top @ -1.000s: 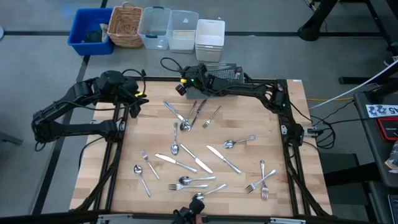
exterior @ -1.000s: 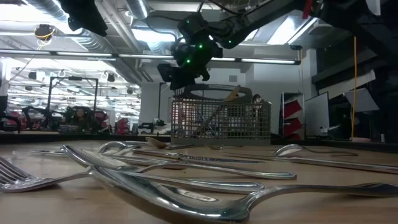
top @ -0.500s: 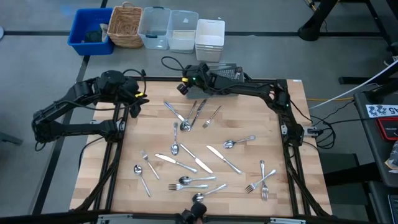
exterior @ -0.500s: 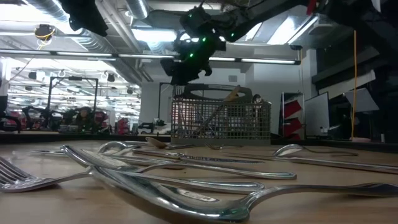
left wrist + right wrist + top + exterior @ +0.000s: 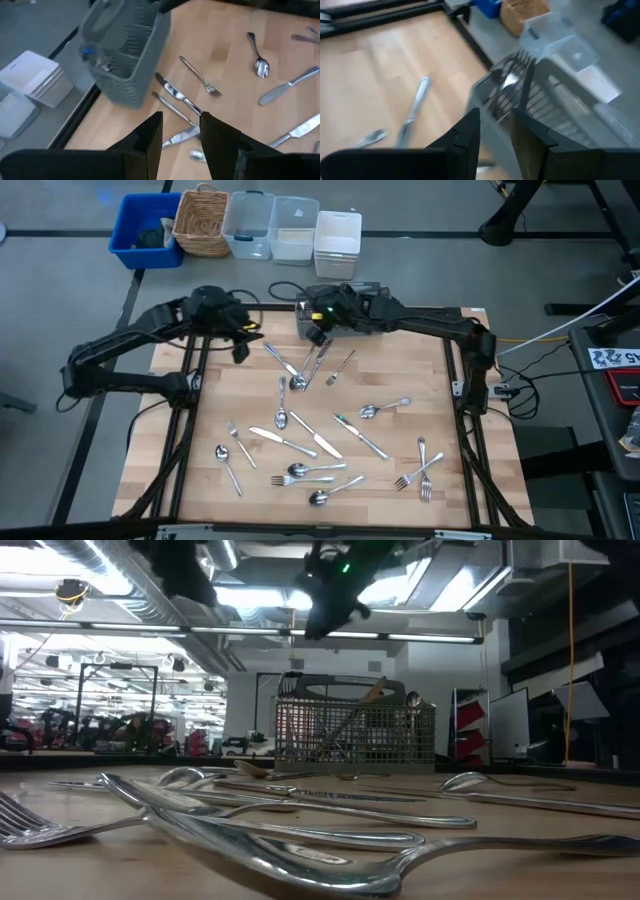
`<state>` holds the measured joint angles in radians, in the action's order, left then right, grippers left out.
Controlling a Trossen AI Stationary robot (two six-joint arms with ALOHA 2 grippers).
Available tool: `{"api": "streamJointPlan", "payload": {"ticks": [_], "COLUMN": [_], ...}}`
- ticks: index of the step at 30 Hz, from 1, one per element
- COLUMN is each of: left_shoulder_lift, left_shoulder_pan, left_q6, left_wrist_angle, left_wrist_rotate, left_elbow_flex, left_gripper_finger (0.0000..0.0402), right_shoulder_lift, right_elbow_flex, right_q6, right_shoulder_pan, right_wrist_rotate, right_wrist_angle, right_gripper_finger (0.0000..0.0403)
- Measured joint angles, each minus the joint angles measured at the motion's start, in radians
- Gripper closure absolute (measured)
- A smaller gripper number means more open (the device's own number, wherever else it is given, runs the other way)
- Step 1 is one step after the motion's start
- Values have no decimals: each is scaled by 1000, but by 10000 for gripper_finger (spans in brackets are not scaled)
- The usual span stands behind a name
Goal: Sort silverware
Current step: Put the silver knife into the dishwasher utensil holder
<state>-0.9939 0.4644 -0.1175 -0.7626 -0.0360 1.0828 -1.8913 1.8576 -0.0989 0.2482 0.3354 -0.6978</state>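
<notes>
Jaws nearly closed and empty, the right gripper (image 5: 318, 328) hangs over the grey basket (image 5: 345, 298); scattered silverware (image 5: 310, 362) lies on the table just beyond it, handles slanting, nearest the narrowly parted left gripper (image 5: 243, 345).

Wooden desk (image 5: 400, 370), dark-framed: silverware (image 5: 310, 442) scattered across the top, forks, spoons, knives lying flat; grey wire-mesh basket (image 5: 352, 292) standing at far edge.
</notes>
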Motion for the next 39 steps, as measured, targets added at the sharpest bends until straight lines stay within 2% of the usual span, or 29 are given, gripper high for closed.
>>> {"api": "streamJointPlan", "payload": {"ticks": [6,13,20,27,33,39], "left_shoulder_lift": [-202,-442,-618,-724,-764,-769], "left_shoulder_pan": [0,1,1,1,1,9], "left_q6": [-213,-498,-622,-699,-717,-729], "left_wrist_angle": [16,20,28,80,76,153], "left_wrist_rotate": [-37,-35,-31,5,22,25], "left_elbow_flex": [0,0,0,0,-1,-1], "left_gripper_finger": [286,286,286,286,286,286], "right_shoulder_lift": [118,151,152,157,162,163], "right_elbow_flex": [2,1,1,0,-8,-8], "right_q6": [-145,-309,-404,-435,-438,-417], "right_shoulder_pan": [-71,-176,-272,-315,-313,-313], "right_wrist_rotate": [-95,-95,-94,-34,-22,-22], "right_wrist_angle": [-248,-554,-728,-876,-874,-874], "right_gripper_finger": [297,297,297,297,297,297]}}
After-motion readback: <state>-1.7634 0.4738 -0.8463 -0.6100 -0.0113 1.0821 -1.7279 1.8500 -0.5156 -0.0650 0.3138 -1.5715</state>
